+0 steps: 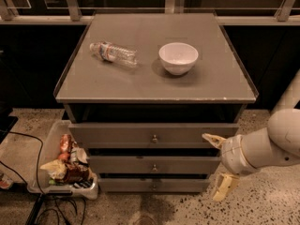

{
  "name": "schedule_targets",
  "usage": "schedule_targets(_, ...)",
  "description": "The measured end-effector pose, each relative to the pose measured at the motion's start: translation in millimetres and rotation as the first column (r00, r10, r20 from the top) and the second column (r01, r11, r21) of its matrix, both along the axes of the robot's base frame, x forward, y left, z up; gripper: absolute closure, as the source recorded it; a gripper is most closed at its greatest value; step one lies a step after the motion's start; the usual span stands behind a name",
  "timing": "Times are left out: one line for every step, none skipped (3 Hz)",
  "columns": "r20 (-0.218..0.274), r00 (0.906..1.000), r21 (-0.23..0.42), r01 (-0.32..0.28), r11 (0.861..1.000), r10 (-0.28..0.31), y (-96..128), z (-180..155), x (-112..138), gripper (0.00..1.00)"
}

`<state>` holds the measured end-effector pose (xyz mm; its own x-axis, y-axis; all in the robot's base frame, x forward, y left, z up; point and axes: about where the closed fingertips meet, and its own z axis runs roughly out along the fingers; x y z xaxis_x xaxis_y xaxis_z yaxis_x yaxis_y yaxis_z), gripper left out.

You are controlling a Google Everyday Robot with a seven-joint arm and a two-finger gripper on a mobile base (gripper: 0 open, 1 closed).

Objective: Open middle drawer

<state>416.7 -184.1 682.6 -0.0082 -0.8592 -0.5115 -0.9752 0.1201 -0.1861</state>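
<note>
The grey cabinet has three drawer fronts. The middle drawer (140, 165) is the second front, with a small round metal knob (153, 168) at its centre, and it sits shut or nearly shut. My gripper (217, 163) is open and empty at the right end of that front, to the right of the knob. One cream finger (213, 139) lies by the top drawer's right end. The other finger (223, 187) hangs low by the bottom drawer. The white forearm comes in from the right edge.
On the cabinet top (215, 86) lie a plastic water bottle (114, 53) and a white bowl (178, 57). A plastic bin of snack packets (63, 165) stands on the floor at the cabinet's left, with black cables (28, 153) beside it. A railing (70, 1) runs behind.
</note>
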Motion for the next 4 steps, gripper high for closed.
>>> schedule_targets(-0.018,0.9998,-0.001,0.003,1.0,-0.003,0.5,-1.8,-1.8,0.0)
schedule_targets(-0.018,0.9998,-0.001,0.003,1.0,-0.003,0.5,-1.9,-1.8,0.0)
schedule_targets(-0.029,0.9987,0.031,0.043,0.999,-0.042,-3.6,-44.4,0.1,0.0)
schedule_targets(-0.065,0.9925,0.071,0.108,0.992,-0.104,-9.4,-101.4,1.3,0.0)
